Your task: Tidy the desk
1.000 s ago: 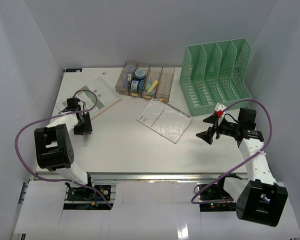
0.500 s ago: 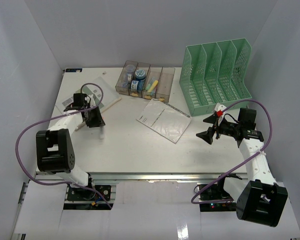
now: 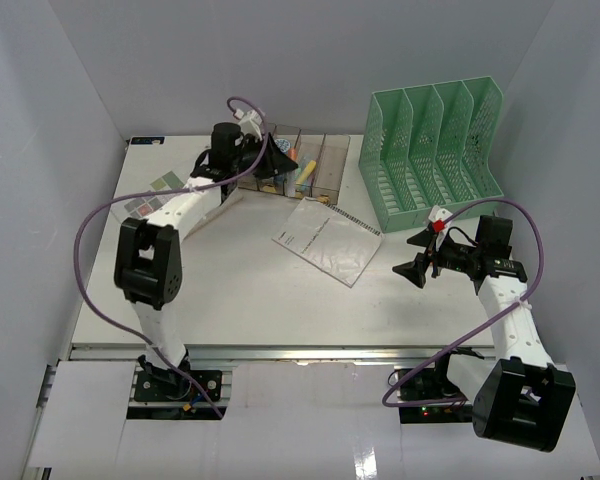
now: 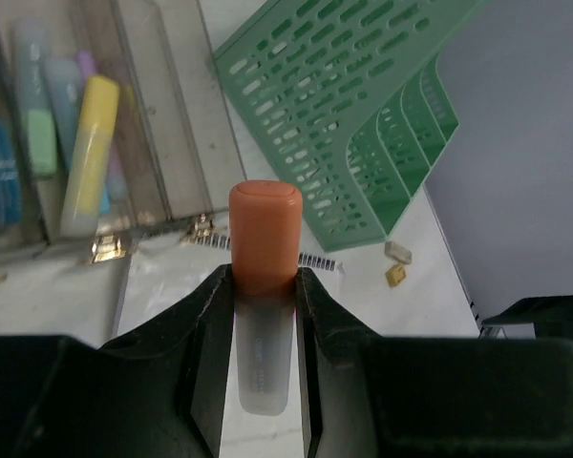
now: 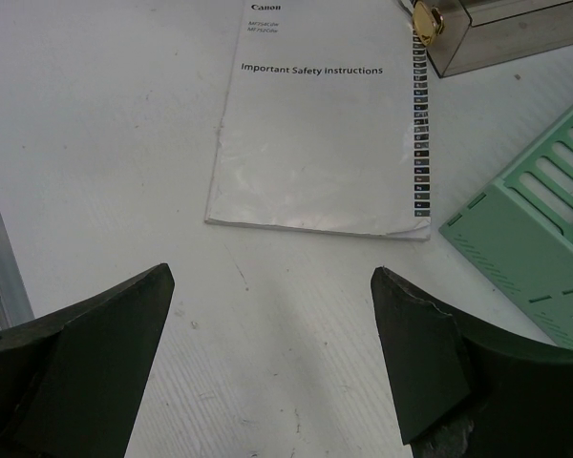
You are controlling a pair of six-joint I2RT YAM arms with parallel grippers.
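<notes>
So, partway at best: left gripper (image 4: 265, 279) is clamped on an orange-capped marker (image 4: 265, 229) above the bins (image 3: 326, 170) at 12 o'clock of the surface (image 3: 250, 300). Right gripper (image 5: 272, 277) hangs wide open, empty. Booklet (image 3: 325, 240) near centre isn't filed in the rack (image 3: 430, 150) at 2 o'clock.

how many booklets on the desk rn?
2. Canon booklet in the middle, in front of the clear bins; second booklet far left, partly under the left arm. More could be hidden.

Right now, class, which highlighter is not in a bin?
The orange-capped highlighter, clamped in the left gripper. The yellow highlighter and green highlighter lie in the bins.
</notes>
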